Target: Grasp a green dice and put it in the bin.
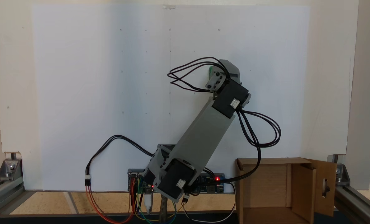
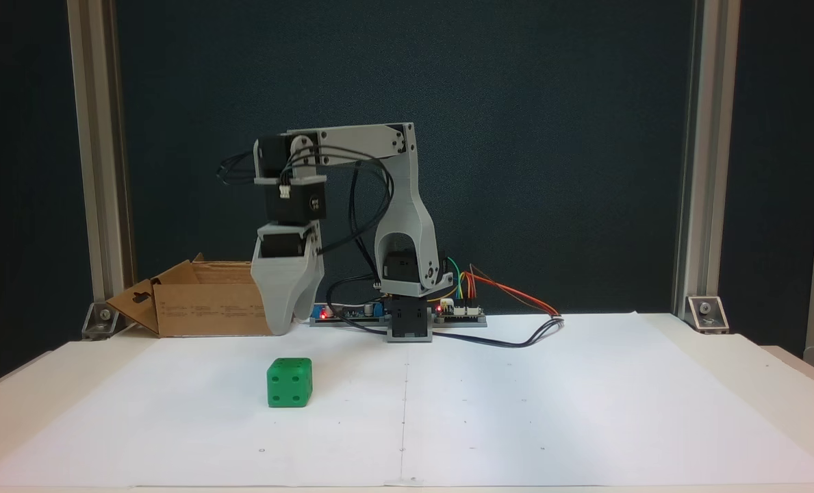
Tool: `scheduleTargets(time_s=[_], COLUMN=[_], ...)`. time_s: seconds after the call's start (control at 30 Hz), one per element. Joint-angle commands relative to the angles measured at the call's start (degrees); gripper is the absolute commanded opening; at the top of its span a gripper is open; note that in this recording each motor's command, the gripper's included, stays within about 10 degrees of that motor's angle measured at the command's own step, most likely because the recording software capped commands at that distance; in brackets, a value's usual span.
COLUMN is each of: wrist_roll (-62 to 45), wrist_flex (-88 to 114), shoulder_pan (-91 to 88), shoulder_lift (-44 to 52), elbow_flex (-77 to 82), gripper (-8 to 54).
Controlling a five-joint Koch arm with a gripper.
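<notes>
The green dice (image 2: 289,383) rests on the white paper sheet (image 2: 516,411) that covers the table, untouched by the arm. In the fixed view facing the arm, the dice sits in front of the bin (image 2: 201,301) and to its right, nearer the camera, with a four-pip face towards the camera. The gripper (image 2: 282,329) hangs point-down above the sheet, behind the dice and clear of it, and its lower end overlaps the bin's right front corner. In that view the grey jaws lie one behind the other, so whether they stand parted or closed cannot be told. In the fixed view from above, the gripper (image 1: 210,74) is mostly hidden under the wrist motor, and a sliver of the green dice (image 1: 209,72) shows at its left edge. There the bin (image 1: 297,183) lies at the bottom right, open side up, and the flap with the slot cutout stands out to the right. The controller board (image 2: 393,312) beside the arm's base shows red lights, and black cables loop from the arm.
</notes>
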Motion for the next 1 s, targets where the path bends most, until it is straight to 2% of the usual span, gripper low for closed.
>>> scheduleTargets(time_s=[0.0, 0.97], wrist_roll=[-2.2, -2.1], wrist_flex=[-2.5, -12.4], shoulder_pan=[0.0, -2.4], shoulder_lift=[0.2, -3.1], elbow_flex=[-0.3, 6.0], gripper=[46.7, 44.6])
